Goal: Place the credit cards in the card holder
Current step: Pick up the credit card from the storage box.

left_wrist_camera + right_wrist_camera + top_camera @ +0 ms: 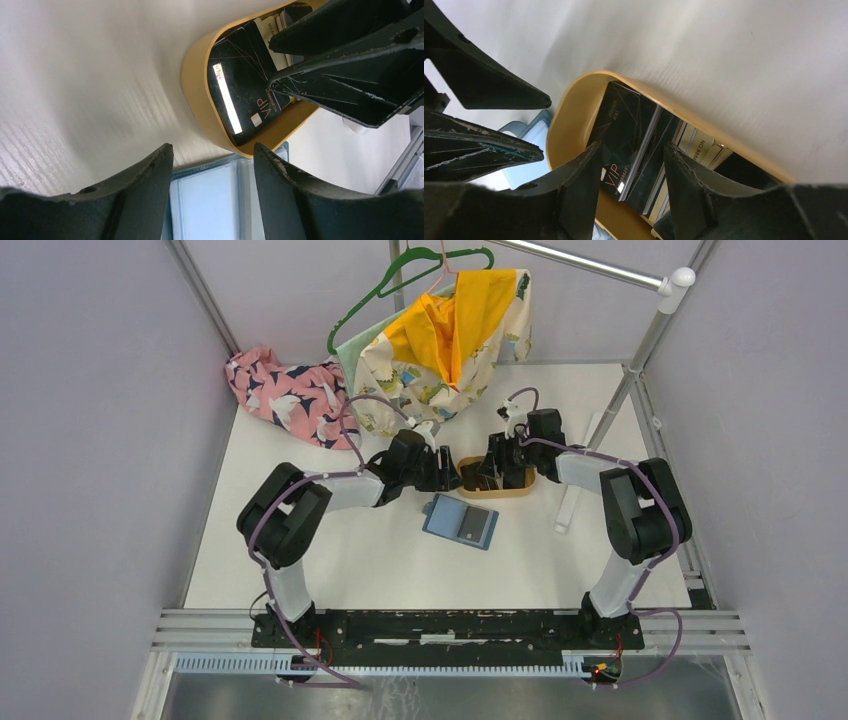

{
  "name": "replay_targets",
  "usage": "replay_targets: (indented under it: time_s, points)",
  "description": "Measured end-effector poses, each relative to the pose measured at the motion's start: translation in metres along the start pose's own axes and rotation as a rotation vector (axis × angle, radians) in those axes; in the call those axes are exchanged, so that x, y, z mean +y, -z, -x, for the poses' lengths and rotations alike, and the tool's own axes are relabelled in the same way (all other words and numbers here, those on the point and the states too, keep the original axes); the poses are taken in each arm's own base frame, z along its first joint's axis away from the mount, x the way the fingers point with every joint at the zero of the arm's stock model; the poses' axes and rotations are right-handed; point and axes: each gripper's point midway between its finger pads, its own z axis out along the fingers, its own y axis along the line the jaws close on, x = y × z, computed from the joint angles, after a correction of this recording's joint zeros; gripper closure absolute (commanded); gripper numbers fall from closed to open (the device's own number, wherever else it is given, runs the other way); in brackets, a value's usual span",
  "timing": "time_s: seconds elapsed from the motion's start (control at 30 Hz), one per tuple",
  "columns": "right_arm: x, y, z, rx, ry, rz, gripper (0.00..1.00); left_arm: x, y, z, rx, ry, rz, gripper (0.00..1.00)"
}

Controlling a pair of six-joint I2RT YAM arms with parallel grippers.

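**Handling: light, stiff, slick**

Top: card holder (460, 521) lies just beside the tray (505, 495). Left wrist: left gripper (212, 148) open, empty; credit cards (245, 90) inside tray. Right wrist: right gripper (632, 146) open above black card (624, 125) — pinch its raised edge

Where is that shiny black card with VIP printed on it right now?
Seen from above, the black VIP card lies in the left end of the oval tan wooden tray, just beyond the teal-blue leather-like wallet.
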Motion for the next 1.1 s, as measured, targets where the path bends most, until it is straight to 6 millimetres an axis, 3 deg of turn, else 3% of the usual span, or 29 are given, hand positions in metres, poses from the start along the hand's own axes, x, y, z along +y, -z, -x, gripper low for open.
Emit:
replay_targets:
  time_s: [0.37, 1.1]
  points:
    - [-0.017, -0.001, -0.007, 0.020, -0.022, -0.125, 0.46, -0.003, -0.006, -0.002, 0.020, 0.002, -0.019, 0.42]
    - [0.011, -0.008, -0.014, 0.041, -0.148, 0.012, 0.48, -0.016, -0.011, -0.014, 0.074, 0.013, -0.097, 0.57]
